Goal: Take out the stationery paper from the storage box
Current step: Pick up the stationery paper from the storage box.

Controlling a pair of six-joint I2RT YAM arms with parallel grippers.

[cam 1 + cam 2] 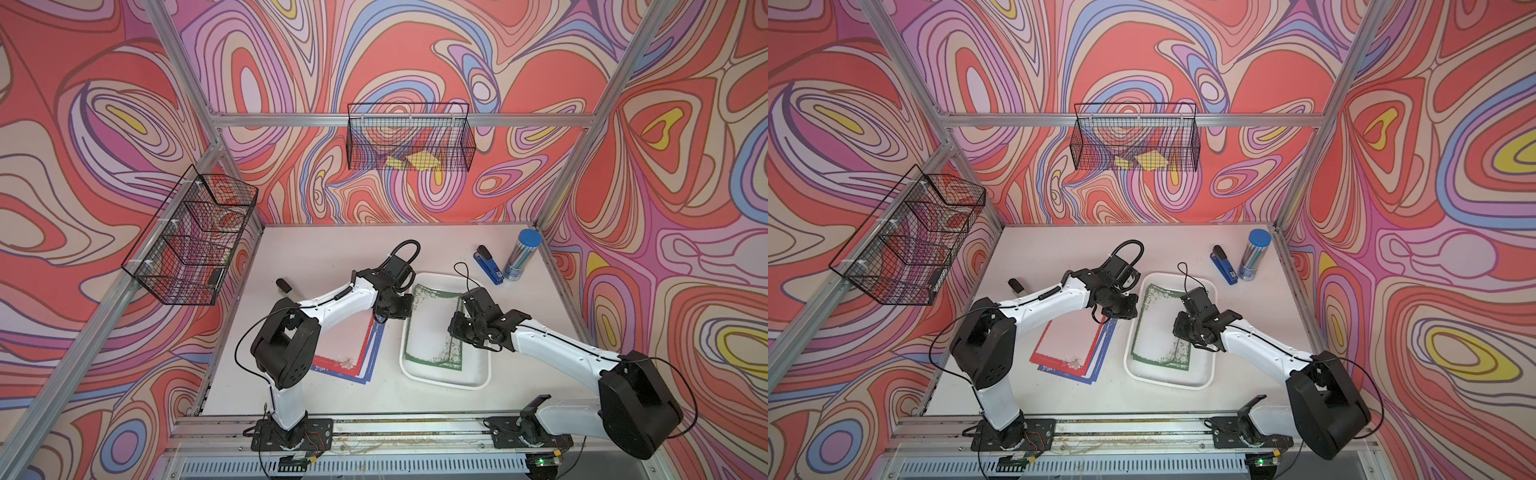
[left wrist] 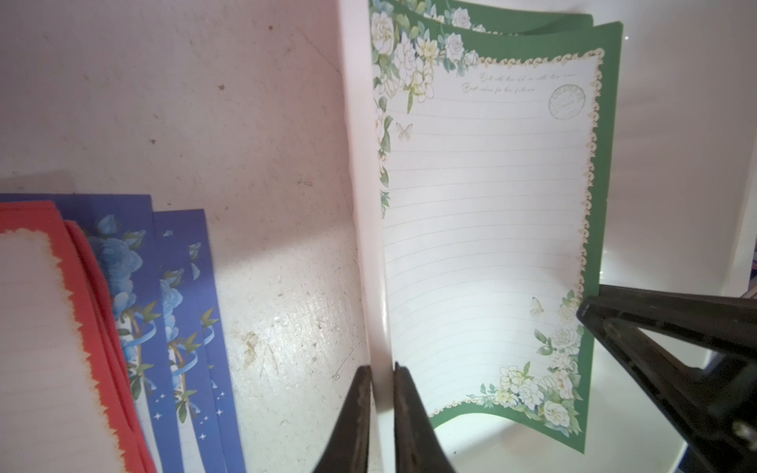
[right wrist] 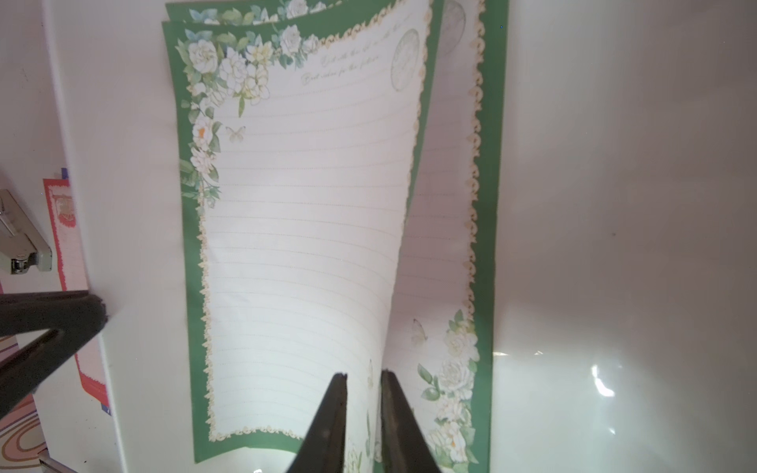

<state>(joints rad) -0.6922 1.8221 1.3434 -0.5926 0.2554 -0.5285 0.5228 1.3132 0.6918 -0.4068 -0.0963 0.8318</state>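
The storage box (image 1: 441, 383) (image 1: 1167, 385) is a shallow white tray at mid-table. Green-bordered stationery paper (image 1: 432, 328) (image 1: 1156, 328) lies in it. My left gripper (image 1: 380, 318) (image 2: 383, 368) is shut on the box's left rim (image 2: 360, 204). My right gripper (image 1: 456, 331) (image 3: 364, 374) is over the box's right side. The top green sheet (image 3: 303, 245) arches upward, and its raised edge passes between the jaws, which stand slightly apart. Another green sheet (image 3: 450, 245) lies flat beneath. Red and blue sheets (image 1: 353, 349) (image 2: 180, 307) are stacked on the table left of the box.
A blue stapler (image 1: 488, 264) and a tall cylinder with a blue lid (image 1: 521, 253) stand behind the box at the right. Black wire baskets hang on the left wall (image 1: 191, 237) and the back wall (image 1: 409, 137), the latter holding yellow paper pieces. A small black object (image 1: 284, 286) lies far left.
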